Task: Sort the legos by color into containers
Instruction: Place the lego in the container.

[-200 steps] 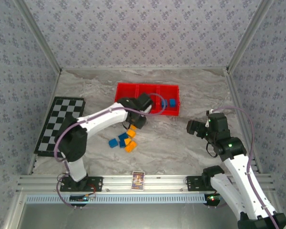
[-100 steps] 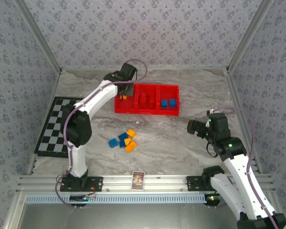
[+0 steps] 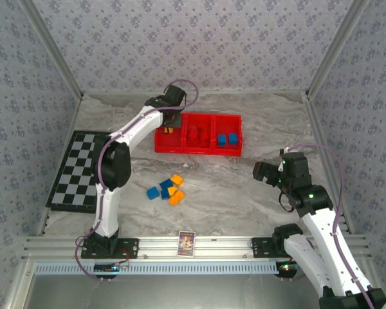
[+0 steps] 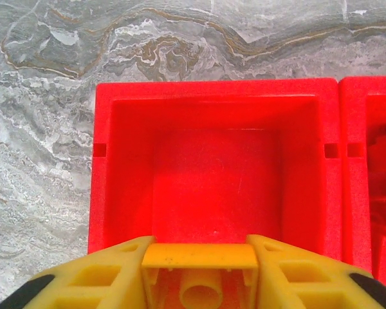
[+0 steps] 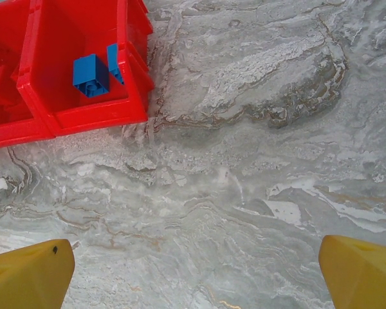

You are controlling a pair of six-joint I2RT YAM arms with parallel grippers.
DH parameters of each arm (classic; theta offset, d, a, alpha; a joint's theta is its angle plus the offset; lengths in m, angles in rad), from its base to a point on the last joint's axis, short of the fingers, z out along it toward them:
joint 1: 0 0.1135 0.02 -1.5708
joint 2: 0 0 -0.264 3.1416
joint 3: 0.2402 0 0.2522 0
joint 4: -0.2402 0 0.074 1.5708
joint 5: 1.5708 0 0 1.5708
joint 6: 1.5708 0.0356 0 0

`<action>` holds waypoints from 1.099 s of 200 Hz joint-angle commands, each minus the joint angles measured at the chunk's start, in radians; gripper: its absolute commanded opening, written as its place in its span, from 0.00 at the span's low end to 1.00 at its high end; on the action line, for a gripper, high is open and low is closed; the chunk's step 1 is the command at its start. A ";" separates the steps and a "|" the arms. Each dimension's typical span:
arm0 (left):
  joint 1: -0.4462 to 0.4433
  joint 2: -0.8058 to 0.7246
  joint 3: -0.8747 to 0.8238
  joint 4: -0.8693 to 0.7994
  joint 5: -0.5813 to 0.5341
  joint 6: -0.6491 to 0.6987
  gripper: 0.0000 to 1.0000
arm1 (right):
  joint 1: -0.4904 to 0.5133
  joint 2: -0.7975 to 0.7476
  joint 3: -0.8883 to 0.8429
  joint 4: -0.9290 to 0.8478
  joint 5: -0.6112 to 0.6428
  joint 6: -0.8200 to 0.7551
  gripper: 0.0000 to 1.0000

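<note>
Red plastic tray [image 3: 199, 150], three compartments: two blue bricks [image 3: 221, 139] are counted in the right one, with red bricks [image 3: 194, 135] in the middle (too blurry to count). Six loose bricks [image 3: 166, 185] are spotted on the marble table [image 3: 244, 199], three blue and three orange. One orange-yellow brick [image 4: 199, 255] is pinched between the fingers [image 4: 112, 273] of the left gripper [image 3: 170, 122], over the left compartment [image 4: 215, 180]. Over bare table, the right gripper [image 5: 196, 273] is spread wide, nothing held.

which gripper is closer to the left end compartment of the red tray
Left. The left gripper is directly over the left compartment, an orange-yellow brick between its fingers. The right gripper, open, is over bare table past the tray.
</note>
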 commanded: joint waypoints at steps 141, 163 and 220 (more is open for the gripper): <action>-0.014 -0.492 -0.520 0.138 0.067 -0.175 1.00 | -0.017 0.008 -0.013 0.018 -0.019 -0.008 1.00; -0.058 -0.577 -0.667 0.149 0.064 -0.305 0.97 | -0.021 0.016 -0.014 0.022 -0.023 -0.009 1.00; -0.273 -0.679 -0.895 0.228 0.016 -0.639 0.86 | -0.033 0.024 -0.011 0.018 -0.032 -0.009 1.00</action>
